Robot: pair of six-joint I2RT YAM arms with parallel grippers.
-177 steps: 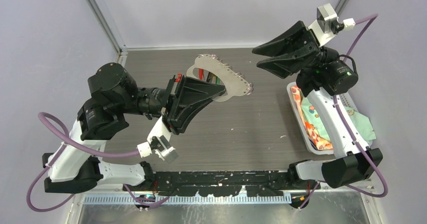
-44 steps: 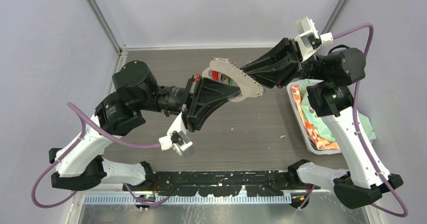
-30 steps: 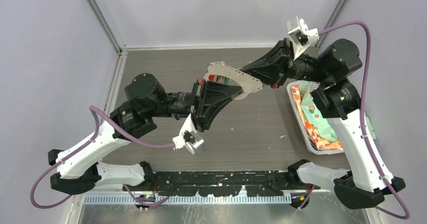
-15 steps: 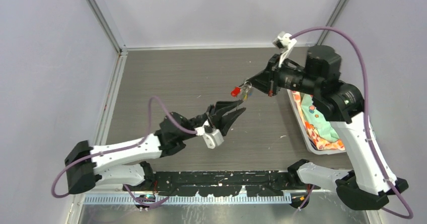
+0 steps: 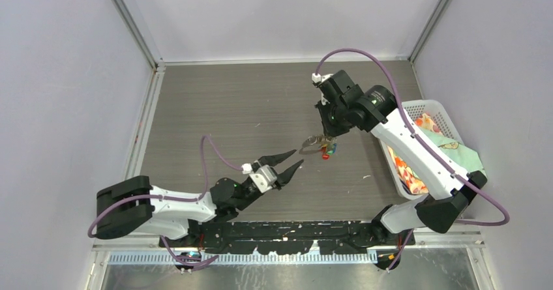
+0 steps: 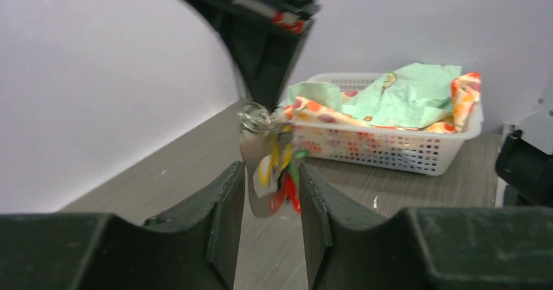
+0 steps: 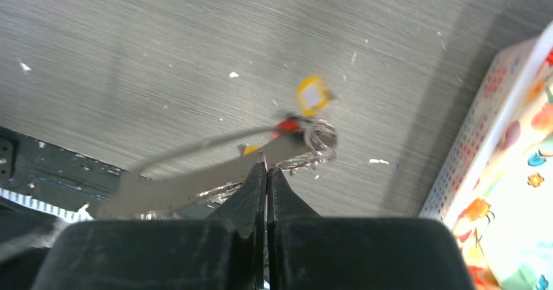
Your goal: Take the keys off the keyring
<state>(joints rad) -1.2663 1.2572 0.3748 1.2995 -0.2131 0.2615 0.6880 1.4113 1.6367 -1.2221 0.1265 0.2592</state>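
Top cam first: the keyring hangs in the air over the middle of the table. The right gripper has it, fingers squeezed together on it. From up here it reads as a thin silvery oval, with the keys bunched at its right end, showing red, blue and green plastic heads. The left gripper is held up, near the keyring on its near-left side, fingers spread and touching nothing. A white mesh basket stuffed with patterned cloth sits at the right edge.

Left wrist cam: the keyring dangles upright beyond the two black fingers, framed in the gap between them. It's flat grey metal and a bit blurry. The keys lie against it with yellow, green and red heads, and there's a small wire ring at the top, right under the right gripper. The basket is behind.

Right wrist cam: the fingers are shut tight. The keyring is a smeared grey streak running left from the tips, with yellow and red keys hanging off it. Underneath is the grey wood-grain table with white flecks, and the basket wall is at right.
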